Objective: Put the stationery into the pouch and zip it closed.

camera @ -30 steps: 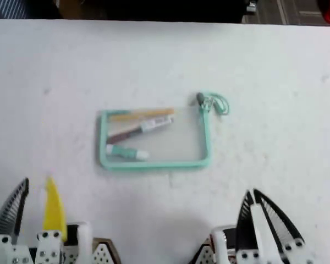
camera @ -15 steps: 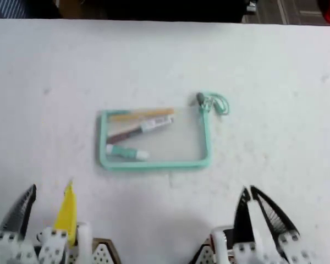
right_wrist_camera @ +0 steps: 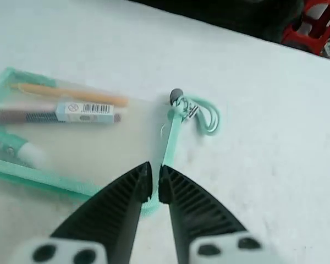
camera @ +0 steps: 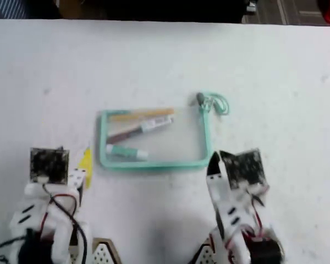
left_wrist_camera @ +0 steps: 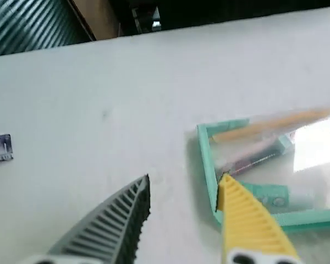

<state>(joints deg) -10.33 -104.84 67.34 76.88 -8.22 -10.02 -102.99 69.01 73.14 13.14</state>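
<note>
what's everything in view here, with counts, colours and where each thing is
table: 1, white, under everything
pouch: 1, clear with a mint green border, flat near the middle of the table
pencil: 1, yellow-orange, inside the pouch along its far edge
pen: 1, brown with a white label, inside the pouch, next to the pencil
small stick: 1, green and white, inside the pouch near its near edge
zip pull with cord loop: 1, grey pull and mint cord, at the pouch's far right corner
small card: 1, dark print, on the table apart from the pouch
left gripper: 1, grey and yellow fingers, open, by the pouch's left edge
right gripper: 1, black fingers, nearly shut, by the pouch's near right corner
</note>
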